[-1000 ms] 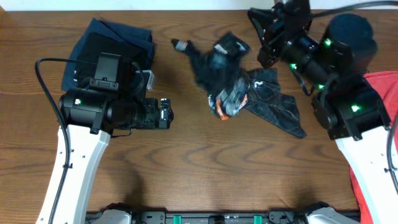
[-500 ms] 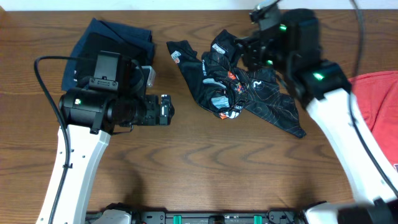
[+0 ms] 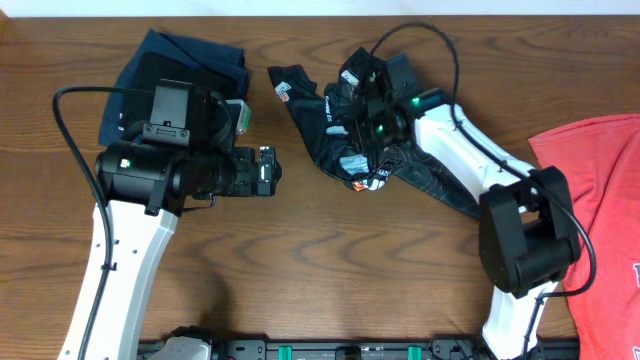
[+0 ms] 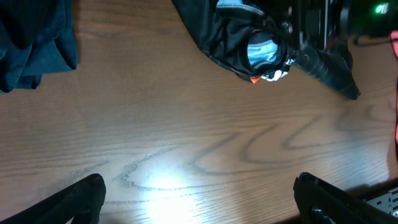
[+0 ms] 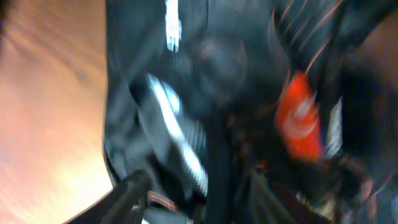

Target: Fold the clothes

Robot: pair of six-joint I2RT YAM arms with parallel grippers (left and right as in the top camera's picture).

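The black jersey (image 3: 335, 120) with thin contour lines lies crumpled at the back middle of the table; it also shows in the left wrist view (image 4: 245, 37). My right gripper (image 3: 366, 118) is coming down just above the jersey's middle. In the blurred right wrist view its jaws (image 5: 199, 199) stand apart, with jersey fabric (image 5: 205, 93) filling the space between and ahead of them. My left gripper (image 3: 268, 175) hovers open over bare wood left of the jersey, nothing between its fingers (image 4: 202, 208).
A folded navy and black pile (image 3: 190, 60) lies at the back left, behind the left arm. A red T-shirt (image 3: 600, 190) is spread at the table's right edge. Brown wood table (image 3: 330, 260) runs in front.
The right arm has swung from the back right down toward the jersey and its jaws have opened. The jersey has shifted and spread a little. The left arm has not moved.
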